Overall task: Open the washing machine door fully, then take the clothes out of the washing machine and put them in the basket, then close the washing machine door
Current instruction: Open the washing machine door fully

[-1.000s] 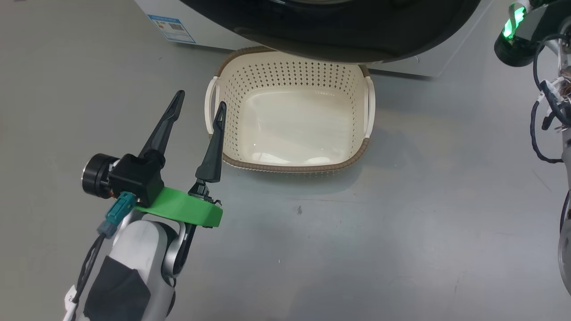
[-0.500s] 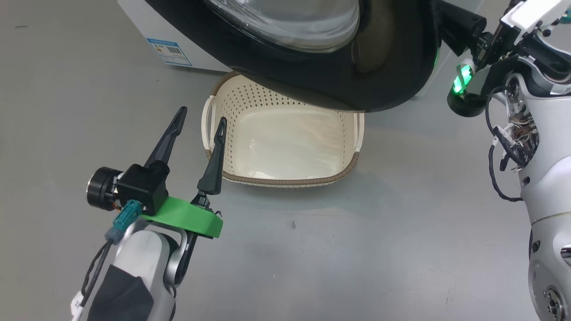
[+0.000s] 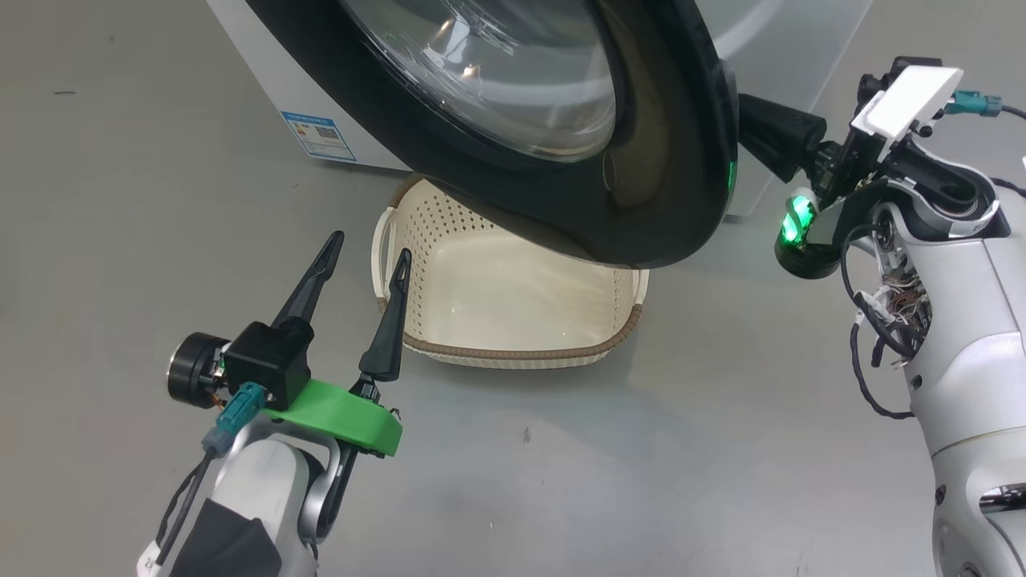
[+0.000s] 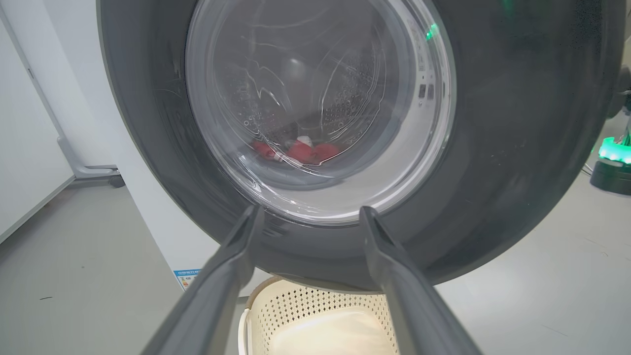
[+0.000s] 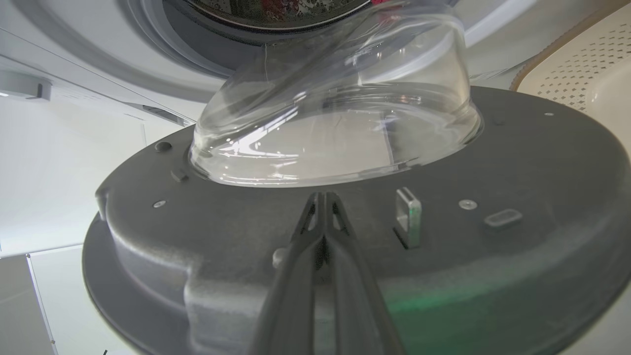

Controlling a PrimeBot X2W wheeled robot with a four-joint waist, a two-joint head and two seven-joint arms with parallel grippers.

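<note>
The washing machine door (image 3: 657,184), black-framed with a clear glass bowl (image 3: 497,72), stands partly open and overhangs the basket (image 3: 513,357). My right gripper (image 3: 757,128) reaches behind the door's right edge. In the right wrist view it (image 5: 323,197) is shut, empty, with its tips against the door's grey inner side (image 5: 493,172) beside the latch (image 5: 408,217). My left gripper (image 3: 369,248) hangs open and empty at the basket's left handle. From the left wrist, the open fingers (image 4: 231,266) point at the door (image 4: 517,123), and the red clothes (image 4: 305,150) show through the glass, inside the drum.
The white washing machine (image 3: 264,72) with its blue sticker (image 3: 321,136) stands behind the door. The cream basket (image 4: 315,315) sits empty on the grey floor (image 3: 641,465) right under the door. A white panel (image 4: 29,123) stands left of the machine.
The head camera has shifted. Against the basket, the door's free edge has swung leftward, with my right gripper behind it. My left gripper has stayed open by the basket.
</note>
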